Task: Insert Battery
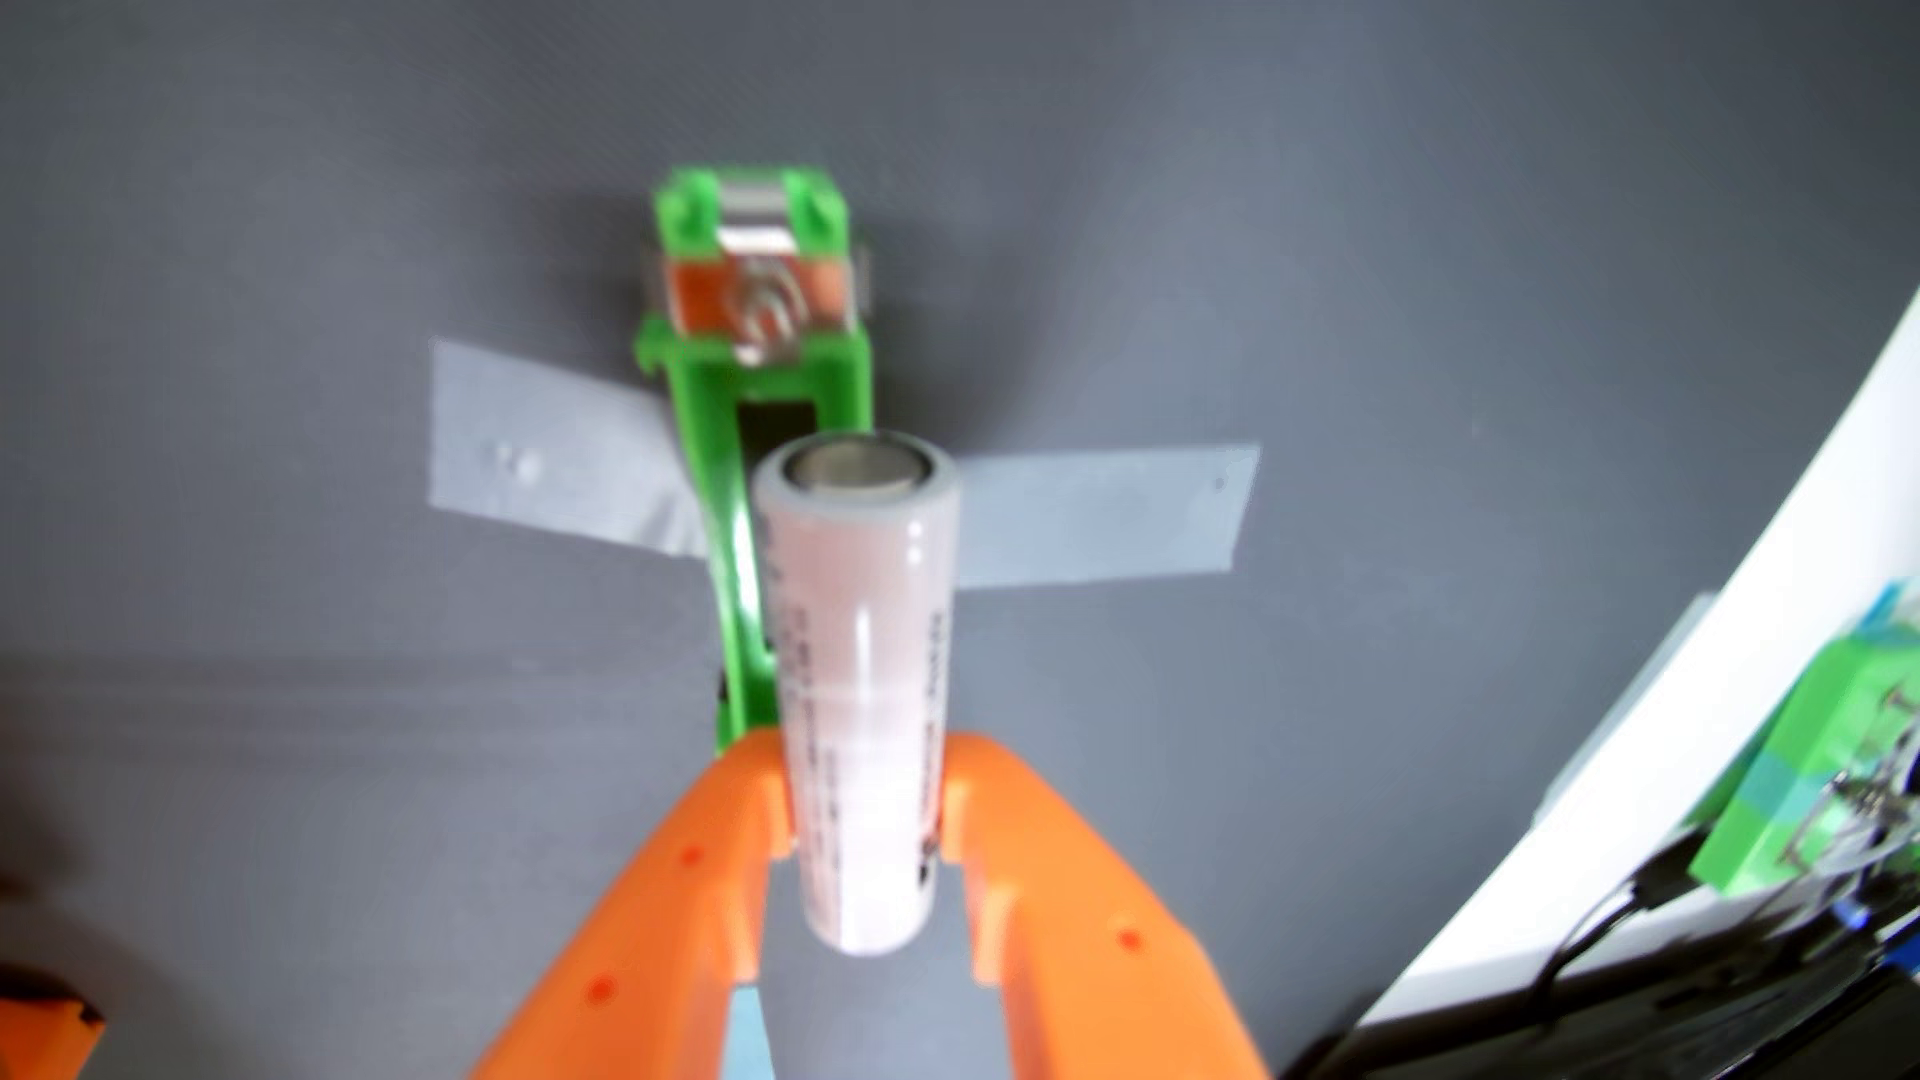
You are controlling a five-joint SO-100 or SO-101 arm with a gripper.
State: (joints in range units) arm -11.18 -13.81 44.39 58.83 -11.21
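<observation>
Grey surface [312,260]: a matte grey mat or tabletop fills most of the wrist view; its right edge meets a white border at the picture's right side.
Battery [857,685]: a pale cylindrical cell, lengthwise along the view, its far end cap facing the holder; the picture is slightly blurred, so the printing on it cannot be read.
Gripper [864,820]: orange, entering from the bottom edge.
Fingers [727,820]: narrowed onto the cell, one on each side of its lower half, holding it.
Holder [756,353]: a green plastic cradle out in the middle of the grey surface, far from the edges, with a metal spring contact at its far end.
Tape [1101,514]: grey strips run out to both sides of the holder and pin it to the surface.
Position of the task's thing: the battery overlaps the holder's near part; whether it hangs above the slot or already touches it cannot be told from this angle.
Alignment: the cell appears shifted slightly right of the holder's channel.
Risk, offset: lowered as it is, the cell would likely land on the right wall and ride up instead of seating.
Risk, spring: pushing against the contact may slide the cell back between the fingers.
Risk, tape: a hard sideways shove could peel it and shift the holder.
Clutter [1787,800]: green parts and cables beyond the right edge, well apart.
</observation>
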